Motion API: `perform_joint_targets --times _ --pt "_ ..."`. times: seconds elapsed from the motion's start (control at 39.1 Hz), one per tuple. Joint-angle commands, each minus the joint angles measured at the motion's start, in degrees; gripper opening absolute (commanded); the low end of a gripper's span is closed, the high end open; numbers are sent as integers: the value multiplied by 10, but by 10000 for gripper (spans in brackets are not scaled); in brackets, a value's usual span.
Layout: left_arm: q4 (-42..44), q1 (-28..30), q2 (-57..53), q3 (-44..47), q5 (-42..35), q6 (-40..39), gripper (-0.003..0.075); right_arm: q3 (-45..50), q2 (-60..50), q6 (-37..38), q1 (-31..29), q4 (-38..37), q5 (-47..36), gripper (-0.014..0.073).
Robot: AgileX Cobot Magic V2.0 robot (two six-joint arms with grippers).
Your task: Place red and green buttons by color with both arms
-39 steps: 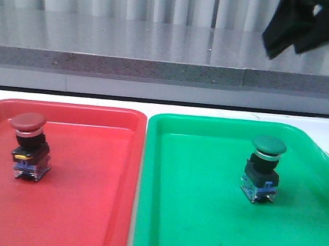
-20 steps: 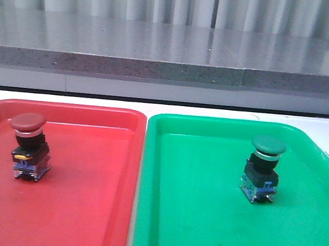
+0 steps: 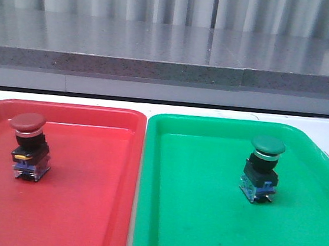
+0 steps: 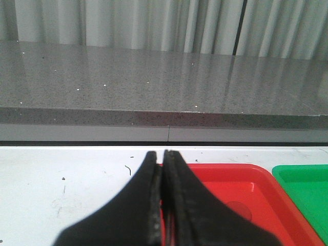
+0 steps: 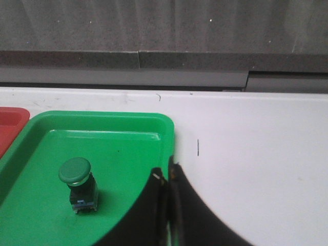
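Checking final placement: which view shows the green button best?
The front view: the green button stands upright in the green tray, cap, collar and base all sharp. The right wrist view shows it from above, smaller, beside the right gripper. The left wrist view misses it.

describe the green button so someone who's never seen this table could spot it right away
Find the green tray, to the right of the red tray. Standing upright on it, toward its far right part, is the green button. Its dark green mushroom cap sets it apart from the red button, which stands on the red tray.
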Motion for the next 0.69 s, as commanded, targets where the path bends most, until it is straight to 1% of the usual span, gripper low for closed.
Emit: perform_joint_targets --times 0.0,0.13,0.66 --pt "-3 0 -2 -14 -45 -5 -20 -7 -39 -6 -4 -11 -38 -108" --pt "-3 0 -2 -14 -45 -5 -20 -6 -61 -6 -4 -11 -39 -108" --pt "-3 0 -2 -14 -45 -5 -20 -6 -61 -6 -4 -11 -40 -108"
